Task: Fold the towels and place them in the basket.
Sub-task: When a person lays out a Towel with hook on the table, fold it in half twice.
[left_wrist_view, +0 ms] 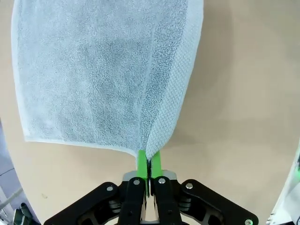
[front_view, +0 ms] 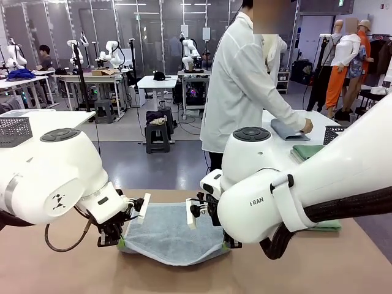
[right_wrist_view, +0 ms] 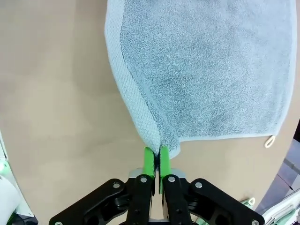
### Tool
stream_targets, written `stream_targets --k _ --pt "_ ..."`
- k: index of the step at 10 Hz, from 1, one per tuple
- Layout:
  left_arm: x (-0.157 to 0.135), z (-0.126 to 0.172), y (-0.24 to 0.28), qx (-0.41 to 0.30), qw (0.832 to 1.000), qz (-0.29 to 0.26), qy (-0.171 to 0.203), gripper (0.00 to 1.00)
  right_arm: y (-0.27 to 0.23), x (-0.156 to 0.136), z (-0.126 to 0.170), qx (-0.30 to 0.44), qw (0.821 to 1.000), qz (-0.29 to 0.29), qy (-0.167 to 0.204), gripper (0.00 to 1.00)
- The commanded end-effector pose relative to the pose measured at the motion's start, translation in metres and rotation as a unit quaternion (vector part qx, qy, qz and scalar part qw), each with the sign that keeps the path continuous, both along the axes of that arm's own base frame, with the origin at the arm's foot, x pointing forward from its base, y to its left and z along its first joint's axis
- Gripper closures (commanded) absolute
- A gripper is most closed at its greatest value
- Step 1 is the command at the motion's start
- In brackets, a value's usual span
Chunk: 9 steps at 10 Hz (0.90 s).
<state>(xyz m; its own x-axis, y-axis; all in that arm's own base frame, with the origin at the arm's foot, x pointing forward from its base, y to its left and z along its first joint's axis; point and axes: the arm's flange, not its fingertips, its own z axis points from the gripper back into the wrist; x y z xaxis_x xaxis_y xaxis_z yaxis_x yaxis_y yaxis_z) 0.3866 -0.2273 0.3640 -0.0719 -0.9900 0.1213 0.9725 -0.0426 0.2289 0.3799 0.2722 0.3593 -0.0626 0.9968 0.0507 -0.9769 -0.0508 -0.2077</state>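
Observation:
A pale grey-blue towel [front_view: 168, 228] lies on the tan table [front_view: 55, 269] between my two arms, its near edge raised off the surface. My left gripper [front_view: 120, 236] is shut on the towel's near left corner, and in the left wrist view the green pads [left_wrist_view: 143, 161] pinch its hem, with the towel [left_wrist_view: 103, 70] spreading away. My right gripper [front_view: 224, 244] is shut on the near right corner; in its wrist view the gripper [right_wrist_view: 155, 154] clamps the towel [right_wrist_view: 201, 70]. A mint green towel [front_view: 331, 225] shows under my right arm. A dark mesh basket [front_view: 334, 132] stands far right.
A person in a white coat [front_view: 239, 86] stands at a white table behind, one hand on a folded grey cloth [front_view: 288, 130] beside a folded green cloth [front_view: 309, 150]. Another mesh basket [front_view: 13, 130] sits on a white table at far left. Bare tan tabletop surrounds the towel.

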Motion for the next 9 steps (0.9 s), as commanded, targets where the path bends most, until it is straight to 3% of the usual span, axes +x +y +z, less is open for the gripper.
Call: stream_targets --k 1,3,5,9 --pt "0.000 0.000 0.000 0.000 1.000 -0.006 0.000 0.96 0.000 -0.001 0.000 0.005 1.000 -0.005 0.003 0.94" --pt "0.000 0.000 0.000 0.000 1.000 -0.006 0.000 0.96 0.000 0.000 0.000 0.000 1.000 0.000 0.000 0.94" --pt "0.005 0.007 -0.001 -0.006 1.000 0.004 0.002 0.96 0.002 0.020 0.007 -0.011 1.000 0.003 0.015 0.94" --pt "0.047 0.041 -0.001 -0.015 0.999 0.032 0.000 0.96 0.000 0.065 0.033 0.020 0.998 0.003 0.057 0.94"
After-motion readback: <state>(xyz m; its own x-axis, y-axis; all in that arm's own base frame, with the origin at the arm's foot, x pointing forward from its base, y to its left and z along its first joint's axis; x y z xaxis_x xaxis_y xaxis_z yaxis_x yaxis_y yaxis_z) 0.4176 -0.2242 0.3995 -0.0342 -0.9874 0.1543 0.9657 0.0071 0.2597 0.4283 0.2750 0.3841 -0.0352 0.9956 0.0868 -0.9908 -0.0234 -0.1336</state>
